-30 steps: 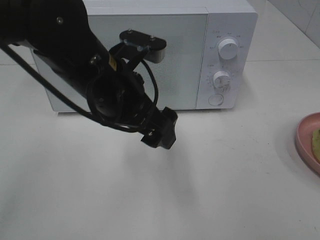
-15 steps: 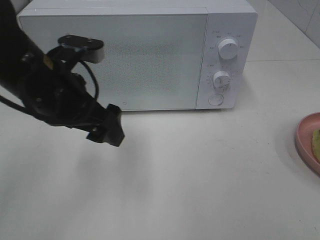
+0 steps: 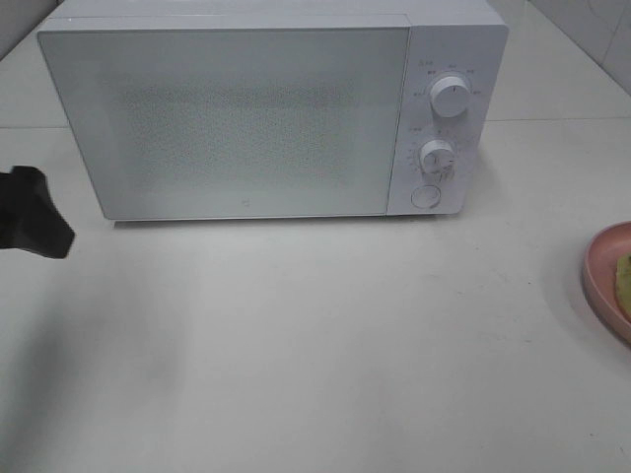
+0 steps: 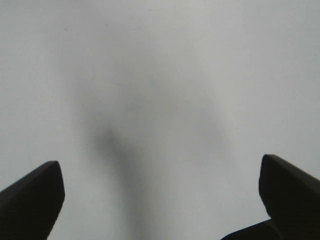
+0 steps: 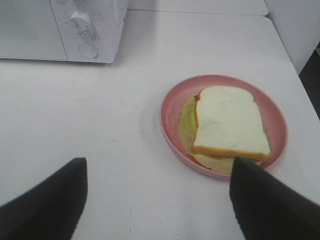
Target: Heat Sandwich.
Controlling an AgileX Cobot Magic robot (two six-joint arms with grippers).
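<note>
Exterior high view, sandwich (image 3: 624, 272) mostly cropped

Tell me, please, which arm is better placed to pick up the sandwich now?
The right. Its open pincer faces the sandwich on the pink plate. The left pincer is at the far left edge, beyond the microwave, over bare table.

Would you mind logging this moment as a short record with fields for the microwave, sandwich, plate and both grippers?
microwave: door shut, two dials and a round button on its right panel
sandwich: on the plate, white bread on top
plate: pink, on the table right of the microwave
left gripper: open, above bare table, holding nothing
right gripper: open, near the plate, holding nothing
</note>
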